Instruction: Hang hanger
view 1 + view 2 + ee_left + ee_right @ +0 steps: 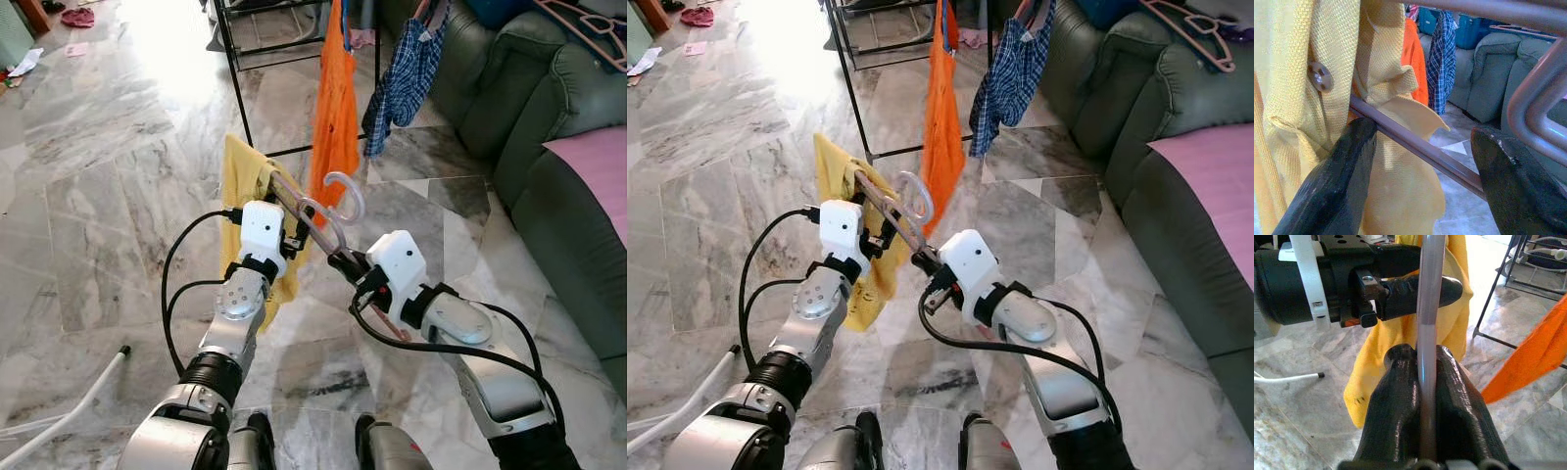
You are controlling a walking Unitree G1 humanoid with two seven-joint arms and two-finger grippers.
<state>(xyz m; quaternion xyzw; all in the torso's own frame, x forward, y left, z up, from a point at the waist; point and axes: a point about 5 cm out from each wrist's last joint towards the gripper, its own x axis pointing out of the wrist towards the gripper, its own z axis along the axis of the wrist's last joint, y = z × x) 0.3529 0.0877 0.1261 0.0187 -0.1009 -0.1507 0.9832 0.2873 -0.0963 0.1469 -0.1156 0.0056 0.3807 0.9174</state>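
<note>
A mauve plastic hanger (pixel 345 196) carries a yellow shirt (pixel 245 186) and is held in the air between my two arms, hook pointing up. My right gripper (pixel 341 259) is shut on the hanger's bar (pixel 1429 293), with both black fingers (pixel 1396 396) pinched against it. My left gripper (pixel 1420 161) is open around the hanger near the shirt collar. Its two fingers (pixel 1337 186) stand wide apart on either side of the thin bar (pixel 1415 147). The black drying rack (pixel 235 78) stands ahead on the floor.
An orange garment (pixel 335 117) and a blue plaid shirt (pixel 407 78) hang on the rack. A dark green sofa (pixel 549 108) with a pink cloth and another hanger (pixel 588 29) lines the right side. A white tube (pixel 78 401) lies on the marble floor at lower left.
</note>
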